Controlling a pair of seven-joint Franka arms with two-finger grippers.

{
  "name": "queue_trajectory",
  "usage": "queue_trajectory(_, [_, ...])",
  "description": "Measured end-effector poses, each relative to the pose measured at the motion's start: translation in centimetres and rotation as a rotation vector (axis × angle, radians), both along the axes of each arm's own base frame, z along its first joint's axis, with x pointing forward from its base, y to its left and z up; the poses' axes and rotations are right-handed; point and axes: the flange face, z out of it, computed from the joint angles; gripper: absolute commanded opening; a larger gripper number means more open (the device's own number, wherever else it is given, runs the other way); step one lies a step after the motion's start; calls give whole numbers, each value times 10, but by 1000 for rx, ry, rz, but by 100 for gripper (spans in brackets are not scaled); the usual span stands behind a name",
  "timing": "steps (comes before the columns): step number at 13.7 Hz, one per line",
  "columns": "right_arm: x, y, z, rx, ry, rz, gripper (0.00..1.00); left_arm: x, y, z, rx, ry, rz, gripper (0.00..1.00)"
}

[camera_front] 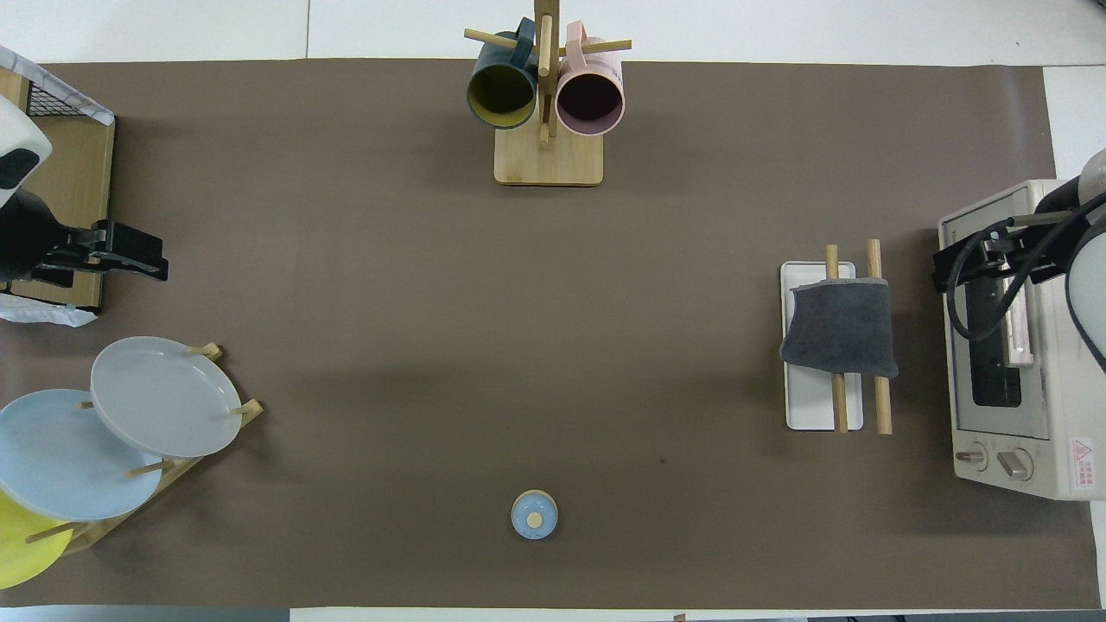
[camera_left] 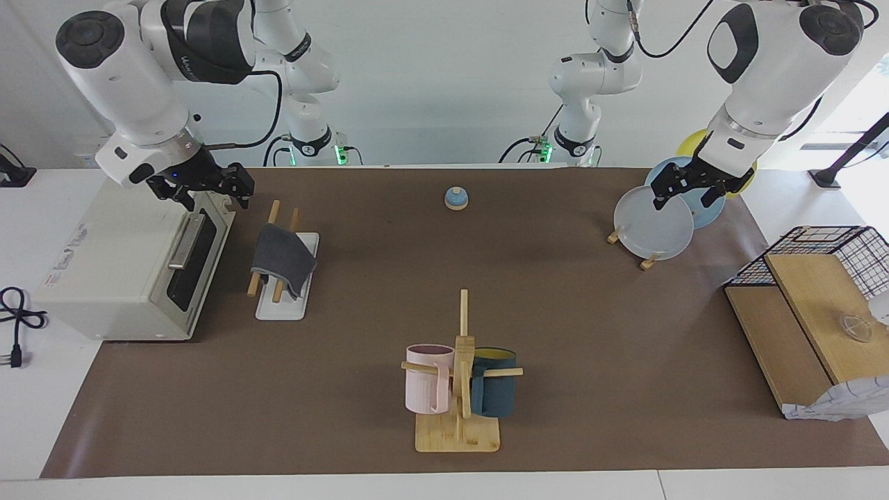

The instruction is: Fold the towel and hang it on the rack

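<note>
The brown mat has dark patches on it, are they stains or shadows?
Shadows, most likely. In the overhead view a soft dark band crosses the brown mat, with darker edges beside the toaster oven and the rack. In the facing view the towel darkens the rack's white base, and the mug tree has a faint shadow. Both views look sharp, without glare.

Both arms are big and white with round dark grey caps on the joints. Black cables loop along them. Each black hand (camera_left: 208, 186) (camera_left: 686, 189) is small. Tiny green lights glow at the bases.
</note>
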Motion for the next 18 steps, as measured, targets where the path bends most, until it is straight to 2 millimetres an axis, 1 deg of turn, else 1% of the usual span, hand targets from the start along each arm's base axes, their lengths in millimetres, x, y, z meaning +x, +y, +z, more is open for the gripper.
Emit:
queue_trajectory(5, [-13, -11, 2, 0, 4, -21, 100, 0, 0, 0, 0, 0, 0, 100])
queue_trajectory(9, [-8, -9, 5, -6, -45, -48, 100, 0, 0, 0, 0, 0, 0, 100])
queue_trajectory(18, [-8, -9, 7, -3, -54, -58, 100, 0, 0, 0, 0, 0, 0, 100])
